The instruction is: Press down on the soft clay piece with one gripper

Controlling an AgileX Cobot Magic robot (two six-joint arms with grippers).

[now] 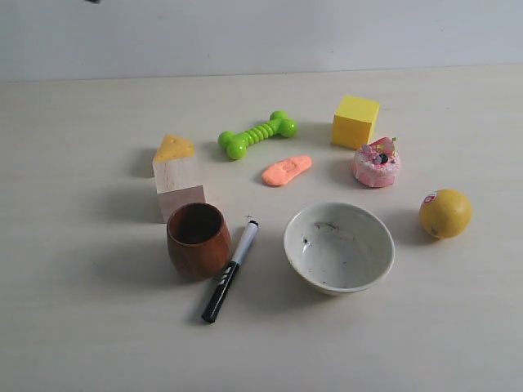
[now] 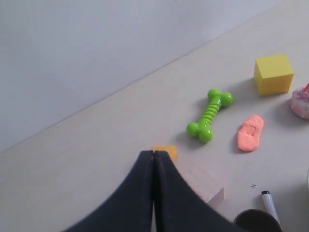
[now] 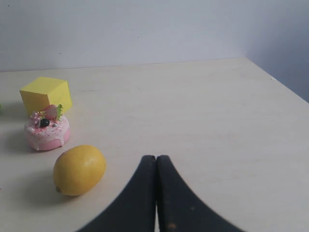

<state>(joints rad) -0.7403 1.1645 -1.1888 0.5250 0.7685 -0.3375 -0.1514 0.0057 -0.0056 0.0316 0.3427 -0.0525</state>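
The soft clay piece (image 1: pixel 287 171) is a flat orange-salmon tongue shape lying on the table between the green bone toy (image 1: pixel 257 135) and the white bowl (image 1: pixel 338 247). The left wrist view shows the clay (image 2: pixel 250 133) beside the bone (image 2: pixel 210 115). My left gripper (image 2: pixel 153 155) is shut with nothing in it, well away from the clay, above the wooden block. My right gripper (image 3: pixel 156 158) is shut and empty too, near the lemon (image 3: pixel 79 169). Only a dark tip of my left gripper appears in the exterior view, at the top edge.
A yellow cube (image 1: pixel 355 122), a pink round cake (image 1: pixel 377 162) and a lemon (image 1: pixel 445 213) stand to the right. A wooden block with an orange wedge behind it, a brown cup (image 1: pixel 198 240) and a black marker (image 1: pixel 230 269) are to the left.
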